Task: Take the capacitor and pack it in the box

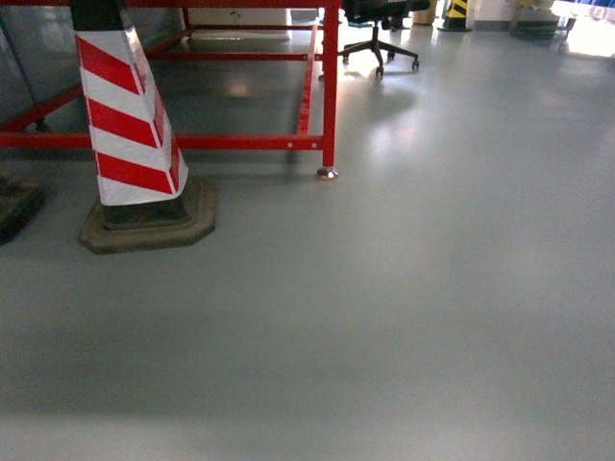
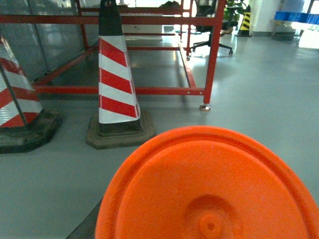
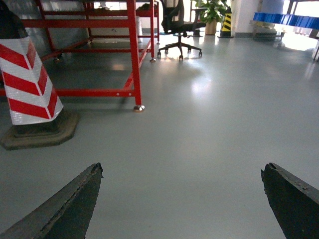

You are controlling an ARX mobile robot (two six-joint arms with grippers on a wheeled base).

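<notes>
Right end effector [image 3: 182, 199] is spread wide, its two dark fingers [image 3: 65, 204] at the lower corners of the right wrist view with bare grey floor [image 3: 199, 139] between them and nothing held. The left end effector is holding the capacitor: the left wrist view is filled at the bottom by a large orange disc [image 2: 209, 189] with a small hub, and no fingers show there. The pale pink box does not appear in any view, and no table is visible. What does show is a red-and-white striped cone [image 1: 125, 125] on its dark base, a red steel frame [image 1: 330, 86] on a levelling foot, and a black office chair [image 1: 380, 29] farther back. So the step in hand looks like travel toward the work area, not a pick. To do it well, I judge the base should pass well clear of the cone's base and the frame's foot, the arms should stay tucked, and the head camera should find the box before any reach begins.
</notes>
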